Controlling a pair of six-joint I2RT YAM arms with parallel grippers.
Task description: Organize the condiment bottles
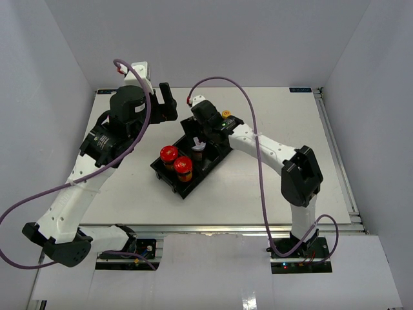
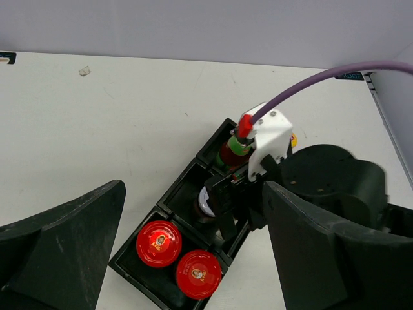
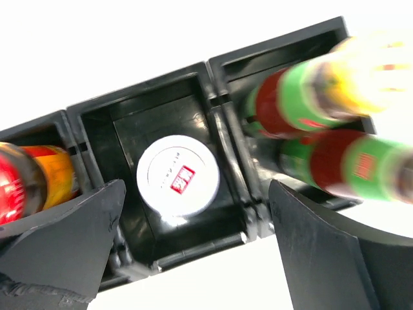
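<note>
At the left, the left tool [image 1: 168,102] is held well above the worktop [image 1: 290,142], away from the tray [image 1: 169,181]. Its fingers [image 2: 64,252] are spread wide, and nothing is gripped between them.

The black tray lies slantwise near the middle of the worktop and is divided into three compartments. In the left end compartment, nearest the arm bases, the two red-lidded jars [image 1: 176,160] are set upright side by side, just beside or touching each other. From the left wrist their lids are seen plainly [image 2: 179,258].

In the middle compartment the white-lidded jar [image 3: 179,175] is stood upright on the tray floor, a small red mark printed on its lid. The right tool [image 3: 197,187] is lowered over this compartment. It is spread, its fingers above the jar, and nothing is pinched. Neither finger touches the jar. In the left wrist view the jar [image 2: 204,201] is half hidden behind the right tool [image 2: 226,206].

In the right end compartment, farthest from the arm bases, the two bottles [image 3: 316,126] are placed side by side, blurred in the right wrist view; red bodies, green necks and one yellow cap can be made out. From above they are mostly covered by the right arm's wrist.
</note>
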